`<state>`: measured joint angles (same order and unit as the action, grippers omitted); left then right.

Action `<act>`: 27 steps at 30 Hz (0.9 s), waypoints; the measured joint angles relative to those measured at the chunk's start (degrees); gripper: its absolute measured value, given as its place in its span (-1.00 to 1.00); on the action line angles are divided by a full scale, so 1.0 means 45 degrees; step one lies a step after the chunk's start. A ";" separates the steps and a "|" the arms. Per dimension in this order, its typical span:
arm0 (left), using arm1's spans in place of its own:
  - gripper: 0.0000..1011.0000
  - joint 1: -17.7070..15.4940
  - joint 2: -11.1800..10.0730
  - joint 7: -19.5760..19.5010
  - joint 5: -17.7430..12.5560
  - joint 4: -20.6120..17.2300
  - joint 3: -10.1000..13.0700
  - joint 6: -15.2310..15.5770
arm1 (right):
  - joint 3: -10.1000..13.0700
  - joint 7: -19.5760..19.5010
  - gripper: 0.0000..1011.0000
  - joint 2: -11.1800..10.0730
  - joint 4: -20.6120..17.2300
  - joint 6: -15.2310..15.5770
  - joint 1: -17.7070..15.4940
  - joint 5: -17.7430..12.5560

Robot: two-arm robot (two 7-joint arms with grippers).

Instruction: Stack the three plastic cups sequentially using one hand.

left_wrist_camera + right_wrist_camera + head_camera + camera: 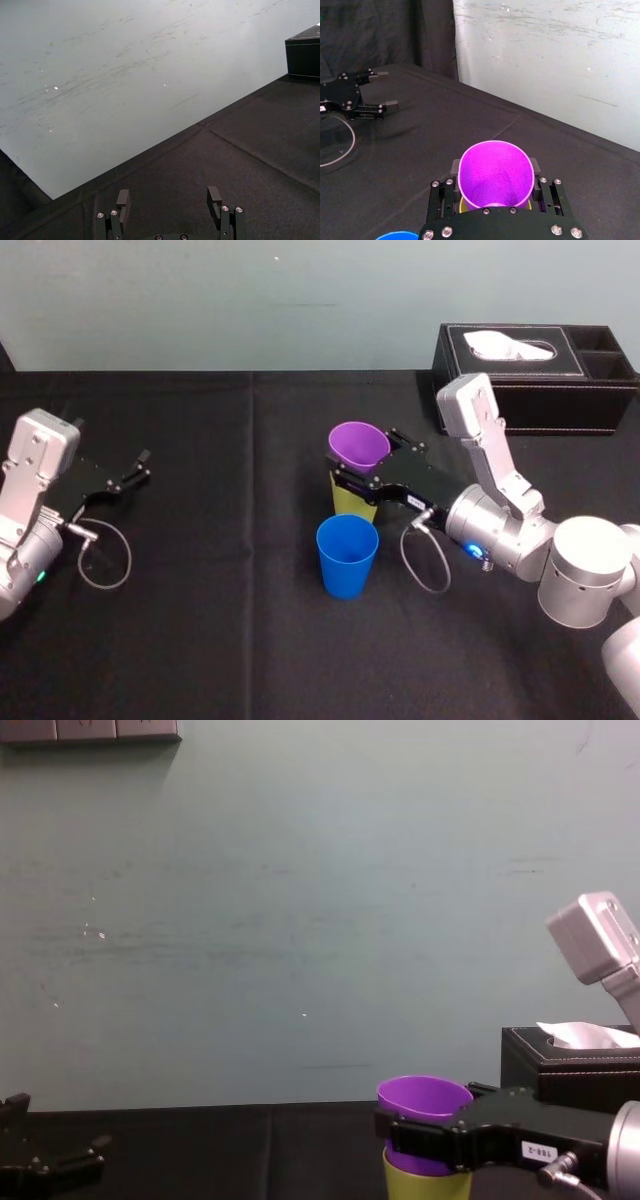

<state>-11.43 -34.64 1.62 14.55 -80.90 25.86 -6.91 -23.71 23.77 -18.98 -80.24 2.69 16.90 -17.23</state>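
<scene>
**A:** Big stuff first, pls. What've we got?

**B:** We see a black table across the head view and a tissue box upper right, which isn't ours. Our left gripper sits parked mid-left, jaws apart, holding nothing.

**A:** And the working one?

**B:** Our right gripper is at centre, reaching in from lower right. Its jaws are closed onto the purple cup just under the rim. That cup tilts a bit, and its bottom dips into the yellow-green cup right beneath. The blue cup stands upright just below them in the frame, mouth up, clear of the gripper.

**A:** How'll they handle?

**B:** We'd guess v. light, thin-walled and smooth, so slippery and easy to dent or tip. We'd pinch across the upper wall near the rim w/ a gentle squeeze. They're tapered, so they should self-centre once the base is in. Risk: nothing holds the yellow-green cup, so it prob. slides or topples if we push off-axis.
</scene>
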 joint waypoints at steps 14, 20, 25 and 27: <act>1.00 0.0000 -0.0001 0.0000 0.0000 0.0000 0.0000 0.0001 | -0.0004 -0.0075 0.48 0.0002 -0.0004 0.0073 -0.0120 0.0159; 1.00 0.0000 -0.0001 0.0000 0.0000 0.0000 0.0000 0.0000 | -0.0028 -0.0105 0.48 0.0041 0.0038 0.0080 -0.0155 0.0225; 1.00 0.0000 -0.0001 0.0000 0.0000 0.0000 0.0000 0.0000 | -0.0030 -0.0120 0.48 0.0068 0.0056 0.0096 -0.0204 0.0261; 1.00 0.0000 -0.0001 0.0000 0.0000 0.0000 -0.0001 0.0000 | -0.0020 -0.0114 0.48 0.0074 0.0069 0.0112 -0.0214 0.0253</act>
<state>-11.43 -34.64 1.62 14.55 -80.90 25.86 -6.91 -23.80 23.26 -18.65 -79.93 3.20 15.94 -16.09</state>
